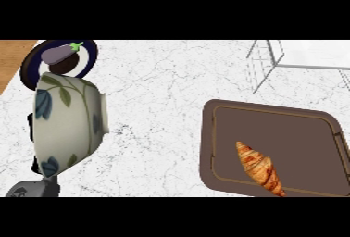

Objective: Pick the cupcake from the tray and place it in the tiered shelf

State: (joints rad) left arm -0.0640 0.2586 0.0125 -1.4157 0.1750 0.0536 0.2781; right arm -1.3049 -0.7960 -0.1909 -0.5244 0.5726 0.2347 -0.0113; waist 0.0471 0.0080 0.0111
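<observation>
Tray [226,139] before you carries only a croissant [260,169] — a big floral bowl [66,125] hides your left hand; its fingers can't be told; shelf [273,58] stands beyond.

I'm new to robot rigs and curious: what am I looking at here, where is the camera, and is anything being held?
This is one picture, taken from the robot's head, looking steeply down at a white marble counter. The grey shape at lower left is its left forearm; the black bits beside the bowl are its left hand, mostly hidden. That big leaf-patterned bowl covers it, so I cannot tell whether it is held. Behind it, a dark plate carries an eggplant. At right, a brown tray holds a croissant; no cupcake shows. A wire shelf stands top right. The right hand is out of view.
</observation>
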